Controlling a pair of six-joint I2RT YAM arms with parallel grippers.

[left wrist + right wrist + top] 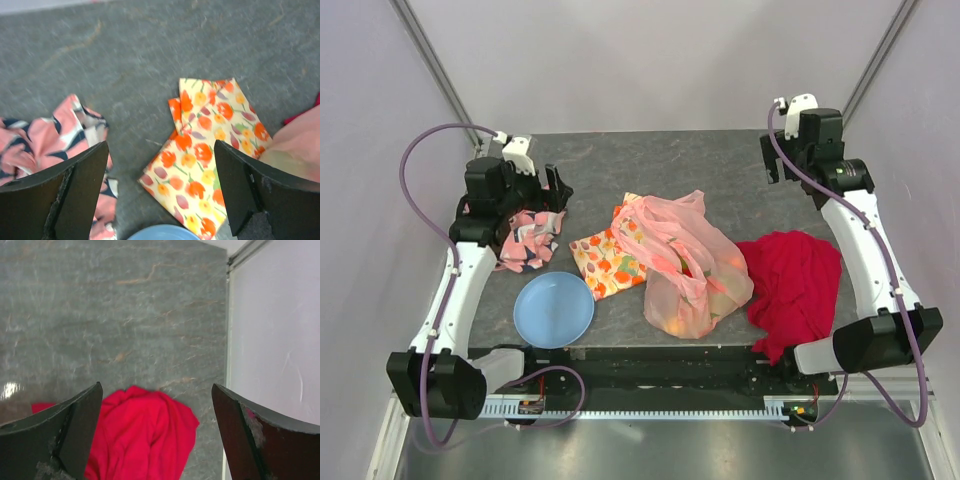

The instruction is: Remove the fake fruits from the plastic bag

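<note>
**Bag lay mid-bench, both tools released and well clear**

The plastic bag (692, 262) lay on the bench (660, 160) just right of centre. Its long axis ran from far to near, drifting slightly rightward toward the near edge. The two handle loops pointed to the far edge, and the bulging closed end sat close to the near edge. The fake fruits (720, 295) showed through the pink film only as orange and yellow-green shapes in that near end. They could not be told apart.

The fruit-print cloth (603, 262) touched the bag's left side and ran under it. The red cloth (798, 280) lay just beside the bag's right side and reached the near edge by the near right corner. The blue plate (554, 310) sat by the near edge, left of the bag and apart from it. The pink-and-black cloth (528, 240) lay along the left edge.

Bare grey surface ran across the far half of the bench, from the handles to the far edge.

The left tool (159, 160) hung released, jaws wide, over the gap between the pink-and-black cloth and the fruit-print cloth, gripping nothing. The right tool (156, 400) hung released near the far right corner, above the far side of the red cloth and close to the right edge.
</note>
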